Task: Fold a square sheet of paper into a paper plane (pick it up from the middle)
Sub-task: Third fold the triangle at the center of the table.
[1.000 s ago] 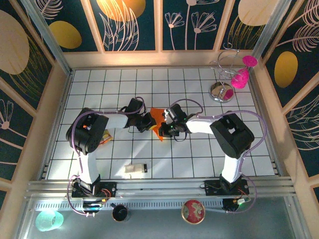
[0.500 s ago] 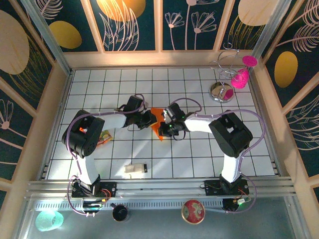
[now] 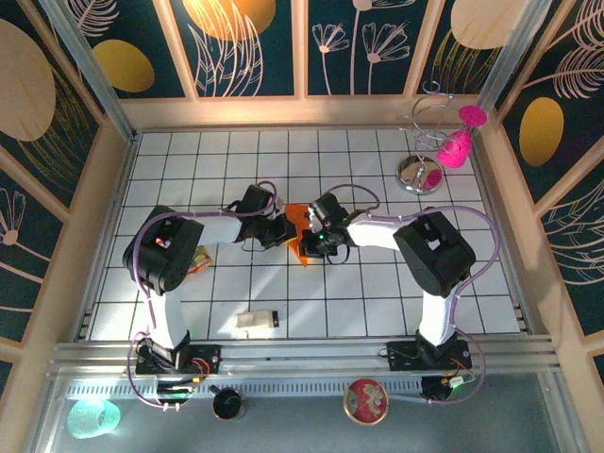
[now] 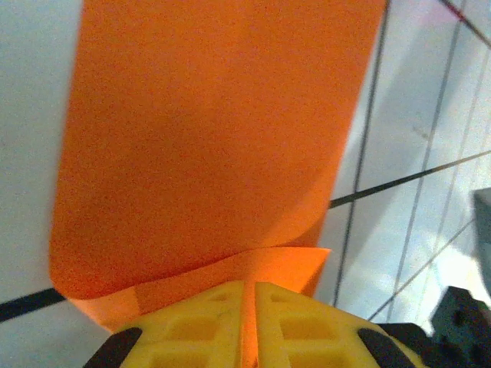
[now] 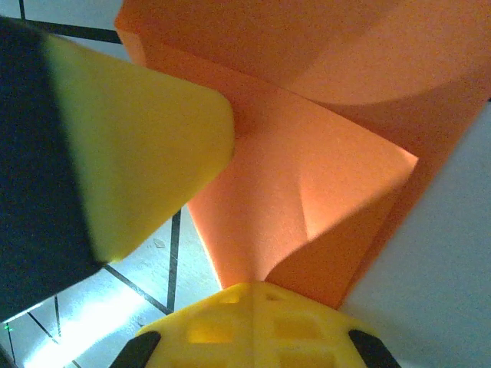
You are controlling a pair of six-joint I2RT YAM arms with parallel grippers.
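**A:** What lies nearest the arm bases on the tiled table point(image 3: 377, 293)?

**B:** A small beige block point(image 3: 257, 321). A crinkled wrapper point(image 3: 198, 262) sits beside the left arm, and any print on it is too small to read.

**A:** And the square sheet of paper point(image 4: 215, 138)?

**B:** Mid-table, partly folded, between both arms. The left gripper point(image 4: 249, 290) is slightly open over one edge. The right gripper point(image 5: 249, 295) is pinched on a folded corner, just beside it.

**A:** Farther back?

**B:** A wire stand point(image 3: 423, 142) carrying pink pieces point(image 3: 455, 149), far right.
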